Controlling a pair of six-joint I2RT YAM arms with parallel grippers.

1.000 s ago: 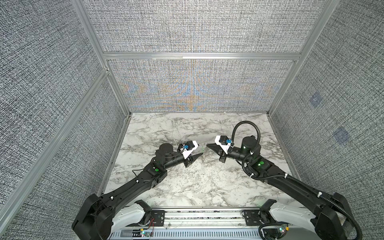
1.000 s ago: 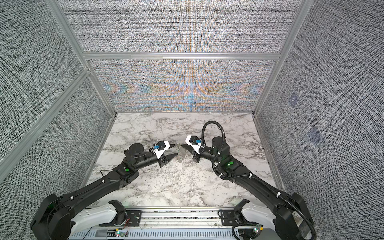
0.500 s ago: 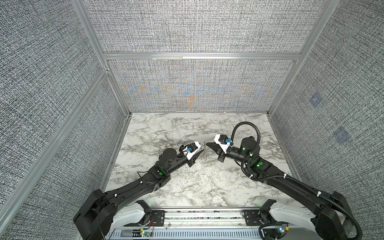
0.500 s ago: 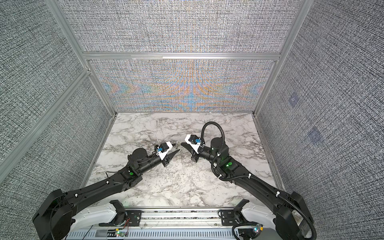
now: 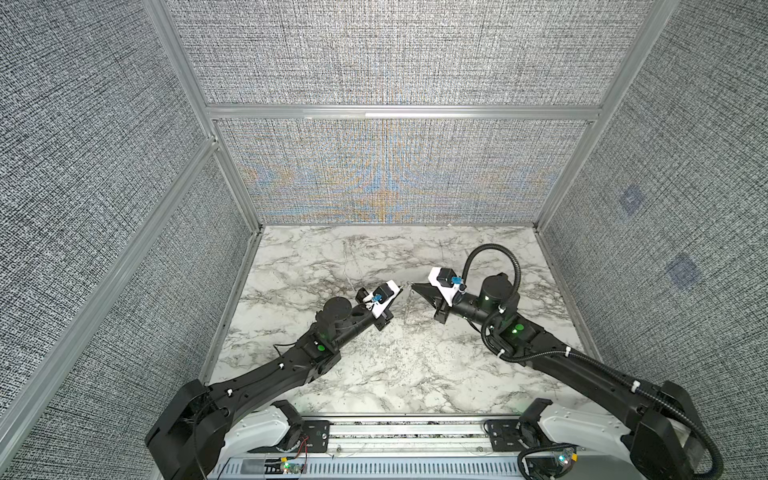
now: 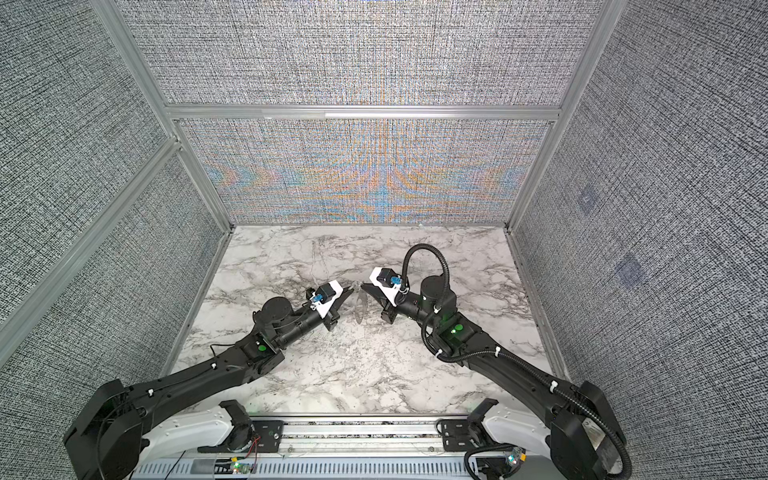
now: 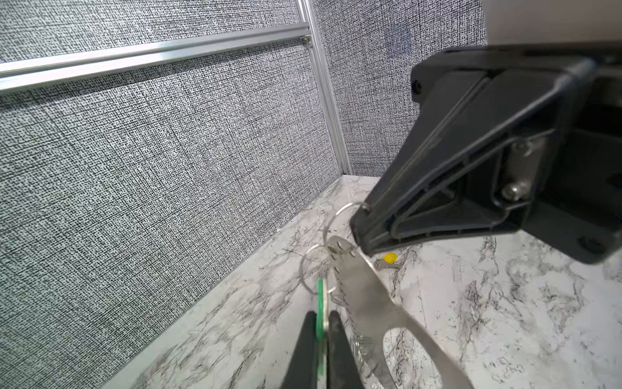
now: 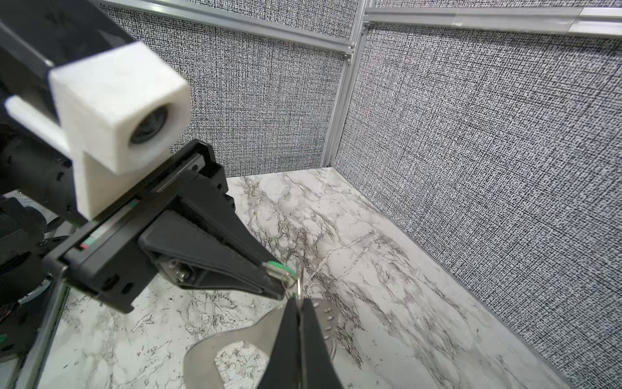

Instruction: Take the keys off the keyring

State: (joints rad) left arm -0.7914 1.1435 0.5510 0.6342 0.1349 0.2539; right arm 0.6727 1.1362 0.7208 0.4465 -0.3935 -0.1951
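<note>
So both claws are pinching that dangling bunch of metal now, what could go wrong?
The left gripper pinches the green tag by its flat faces, but it might slip out under a pull. The right gripper seems to hold just a wire ring, with the keyring hanging below it; a tug could swing it or drop it onto the table.

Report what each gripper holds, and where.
Left gripper pinches the green-tagged key at its tagged head. Right gripper holds the keyring up by its holed end; the exact contact is hidden.
</note>
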